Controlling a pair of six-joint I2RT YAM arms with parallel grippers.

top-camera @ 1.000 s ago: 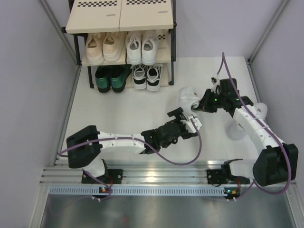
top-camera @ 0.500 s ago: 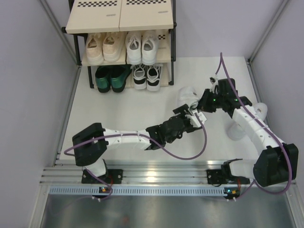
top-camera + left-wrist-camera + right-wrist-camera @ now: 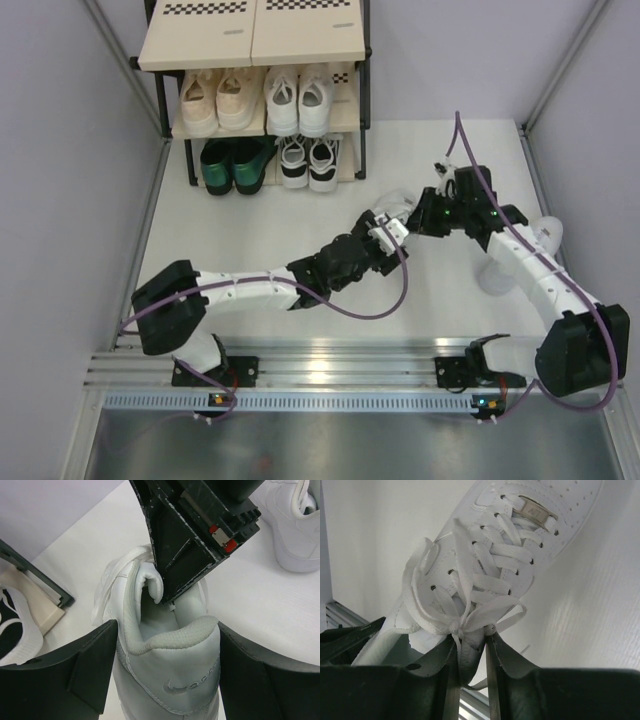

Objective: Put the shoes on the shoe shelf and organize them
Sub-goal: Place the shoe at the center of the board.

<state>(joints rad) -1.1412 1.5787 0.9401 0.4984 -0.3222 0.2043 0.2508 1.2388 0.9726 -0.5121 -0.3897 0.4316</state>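
My right gripper (image 3: pixel 471 645) has its fingers slightly apart at the tongue (image 3: pixel 149 579) of a white shoe (image 3: pixel 170 685), right where the laces knot. My left gripper (image 3: pixel 167 627) sits at the same shoe's heel with its fingers spread wide, one along each side. They are close against the sides, but I cannot tell whether they are squeezing.

The shoe is held up above the table (image 3: pixel 250 230), out in front of the shoe shelf (image 3: pixel 250 40) and just past its right-hand corner. Its toe points roughly toward the shelf and its heel away from it. The second white shoe (image 3: pixel 292 525) lies farther to the right of the shelf, partly under my right arm.

On the shelf's middle board, the beige sneakers (image 3: pixel 215 100) are on the left and the small white sneakers (image 3: pixel 298 100) on the right. On the bottom board, the dark green shoes (image 3: pixel 235 165) are on the left and the black-and-white sneakers (image 3: pixel 308 160) on the right.
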